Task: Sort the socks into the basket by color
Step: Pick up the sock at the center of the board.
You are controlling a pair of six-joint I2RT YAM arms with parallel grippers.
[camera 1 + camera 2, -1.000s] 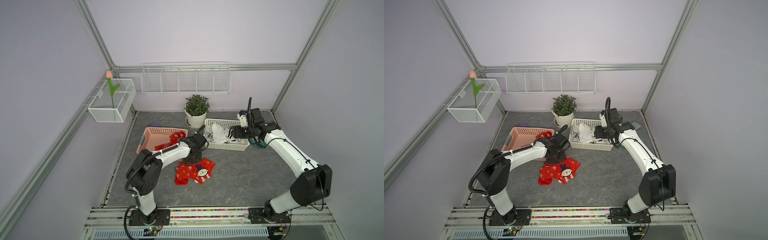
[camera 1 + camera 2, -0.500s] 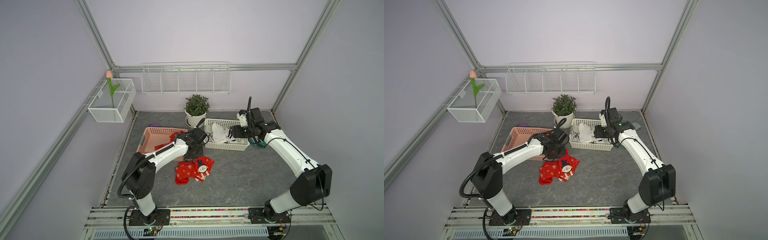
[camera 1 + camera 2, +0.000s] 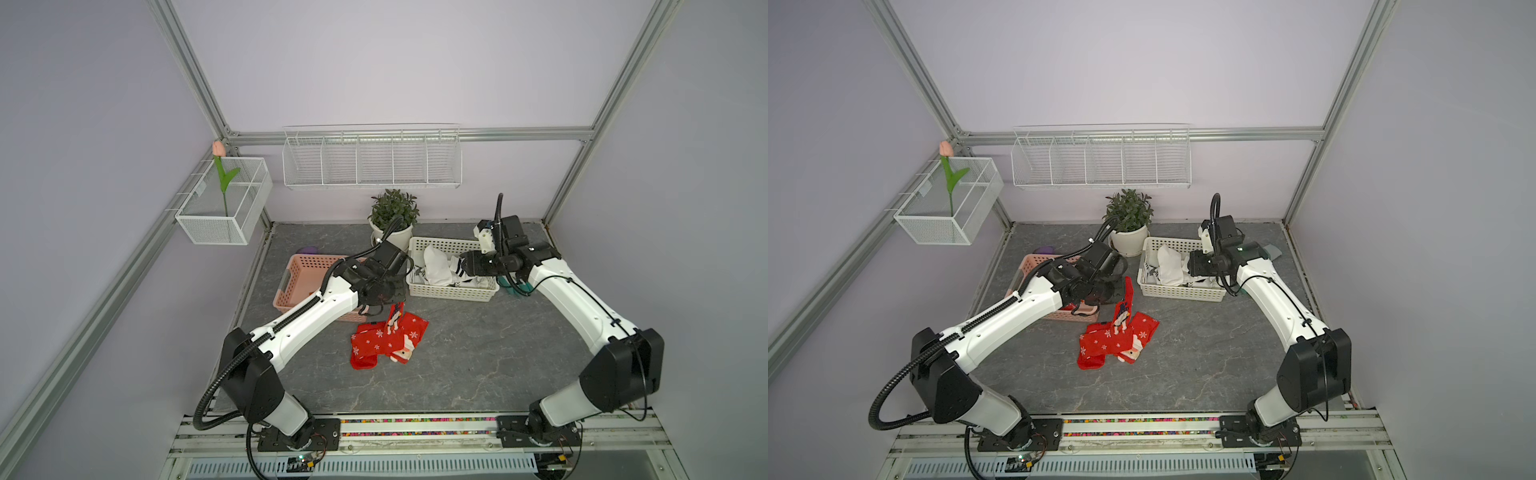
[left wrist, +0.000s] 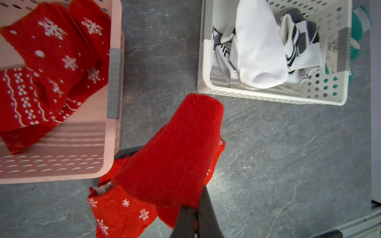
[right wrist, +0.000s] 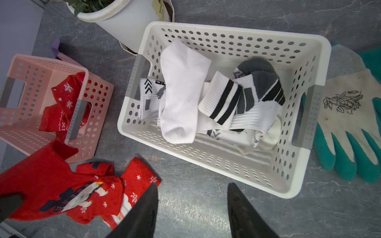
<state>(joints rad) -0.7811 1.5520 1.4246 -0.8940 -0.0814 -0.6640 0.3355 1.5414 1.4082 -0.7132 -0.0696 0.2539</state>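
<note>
Up off the table since a second ago, our left claw pinches a red sock tight. It dangles over the red socks lying just before the pink basket. Our right claw hasn't budged: jaws apart, empty, by the white basket. We can read no lettering; the glove print's marks are too small. The pink basket holds snowflake socks; the white one holds white and striped socks.

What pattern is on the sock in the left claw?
Red sock, dark-and-white figure and small white snowflakes; clearest in right wrist view.
</note>
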